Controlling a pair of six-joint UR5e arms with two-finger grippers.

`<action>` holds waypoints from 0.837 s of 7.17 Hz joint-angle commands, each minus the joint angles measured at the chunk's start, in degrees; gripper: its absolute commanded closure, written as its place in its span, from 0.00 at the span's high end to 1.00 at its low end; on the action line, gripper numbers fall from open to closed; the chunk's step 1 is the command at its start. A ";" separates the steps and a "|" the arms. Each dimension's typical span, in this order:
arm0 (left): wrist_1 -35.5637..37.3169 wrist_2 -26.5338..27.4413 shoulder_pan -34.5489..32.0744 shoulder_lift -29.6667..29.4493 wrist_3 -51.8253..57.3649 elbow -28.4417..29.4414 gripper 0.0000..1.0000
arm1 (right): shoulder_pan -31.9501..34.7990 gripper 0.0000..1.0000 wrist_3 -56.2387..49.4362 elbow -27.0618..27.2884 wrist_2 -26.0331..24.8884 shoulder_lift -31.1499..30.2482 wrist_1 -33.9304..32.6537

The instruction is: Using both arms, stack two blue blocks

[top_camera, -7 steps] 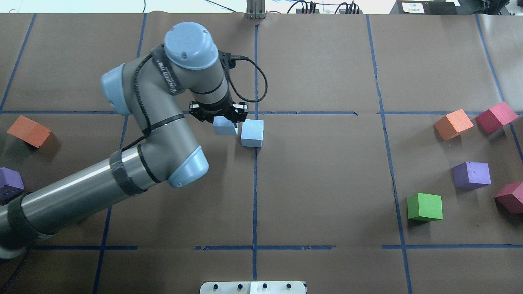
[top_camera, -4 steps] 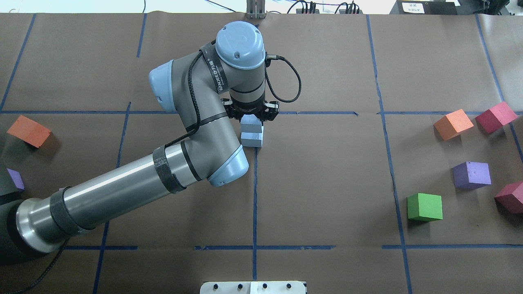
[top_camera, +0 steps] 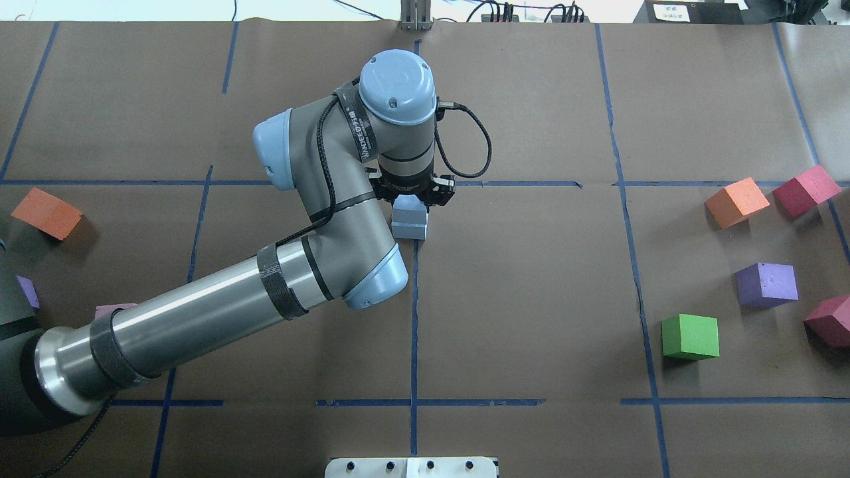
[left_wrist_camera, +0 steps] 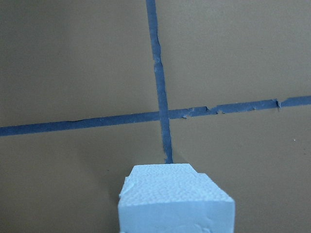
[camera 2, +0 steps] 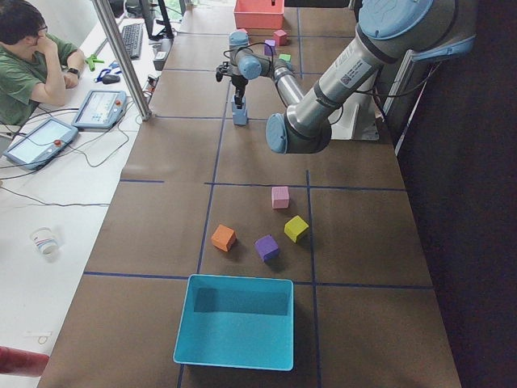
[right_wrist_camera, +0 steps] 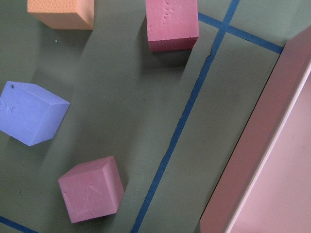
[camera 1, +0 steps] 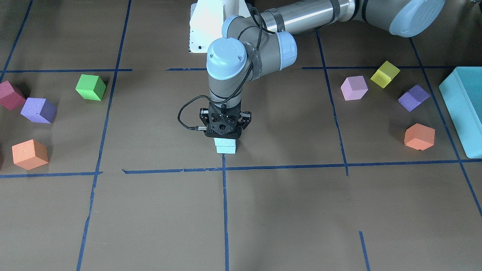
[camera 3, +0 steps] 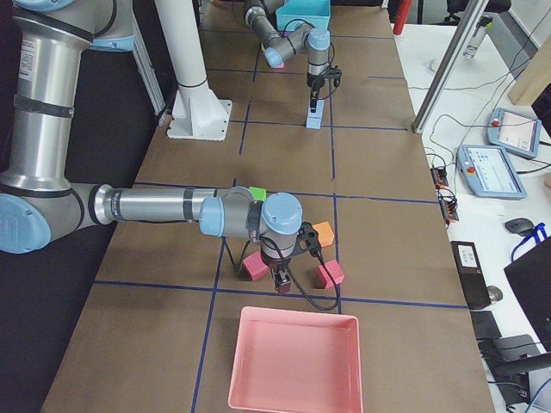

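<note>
My left gripper (top_camera: 410,204) is shut on a pale blue block (top_camera: 408,212) and holds it on top of the second blue block (top_camera: 409,231), which stands at the centre line's crossing. In the front view the gripper (camera 1: 225,137) points straight down and the two blocks (camera 1: 226,146) sit one on the other, edges roughly in line. The left wrist view shows the held block (left_wrist_camera: 175,206) with a corner of the lower one peeking out behind it. My right gripper (camera 3: 281,282) hovers low over crimson cubes far to the right. I cannot tell whether it is open or shut.
A green cube (top_camera: 690,336), purple cube (top_camera: 767,284), orange cube (top_camera: 737,201) and crimson cubes (top_camera: 805,190) lie at the right. An orange cube (top_camera: 46,212) lies at the left. A big teal box (camera 1: 463,109) and a pink tray (camera 3: 293,361) stand at the table's ends.
My left arm swung right with the blue block, from beside the other blue block to directly over it, and lowered it onto that block.
</note>
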 commanded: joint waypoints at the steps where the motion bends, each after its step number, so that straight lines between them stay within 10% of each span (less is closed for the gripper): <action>1: -0.33 0.00 0.18 0.06 -0.51 0.20 0.66 | 0.00 1.00 0.00 0.00 0.00 0.00 0.00; 3: -0.33 0.00 0.09 0.23 -0.69 0.11 0.93 | 0.00 1.00 0.09 0.09 0.00 0.00 0.00; 6: 0.72 -1.39 -2.18 0.15 -0.87 -2.33 1.00 | 0.00 1.00 0.00 0.09 0.00 0.00 0.00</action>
